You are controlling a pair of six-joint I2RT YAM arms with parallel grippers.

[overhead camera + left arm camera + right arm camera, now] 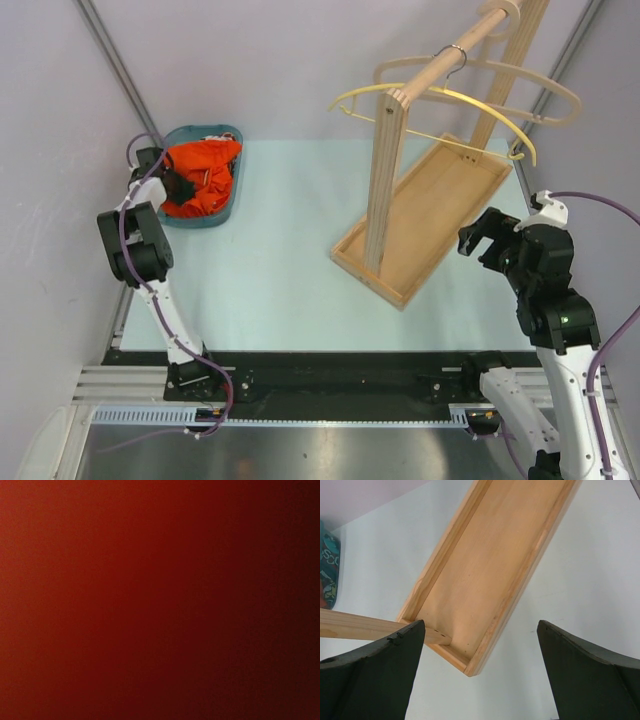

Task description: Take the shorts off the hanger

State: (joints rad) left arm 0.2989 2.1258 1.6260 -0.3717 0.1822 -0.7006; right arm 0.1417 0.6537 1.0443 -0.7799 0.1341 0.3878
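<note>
The orange-red shorts [205, 170] lie bunched in a teal basket [200, 223] at the far left. My left gripper [179, 188] reaches down into that fabric. The left wrist view is filled with red cloth [150, 600], so its jaws are hidden. A sliver of multicoloured comic print [327, 570] shows at the left edge of the right wrist view. A wooden hanger [480, 70] and a yellow hanger [440, 95] hang bare on the rack's rod. My right gripper [480, 238] is open and empty above the table, near the rack's base; it also shows in the right wrist view [480, 625].
The wooden rack has a long tray base [440, 210] lying diagonally at right centre, with an upright post [385, 180] at its near end and a rod across the top. Grey walls close both sides. The pale table [270, 260] lies between basket and rack.
</note>
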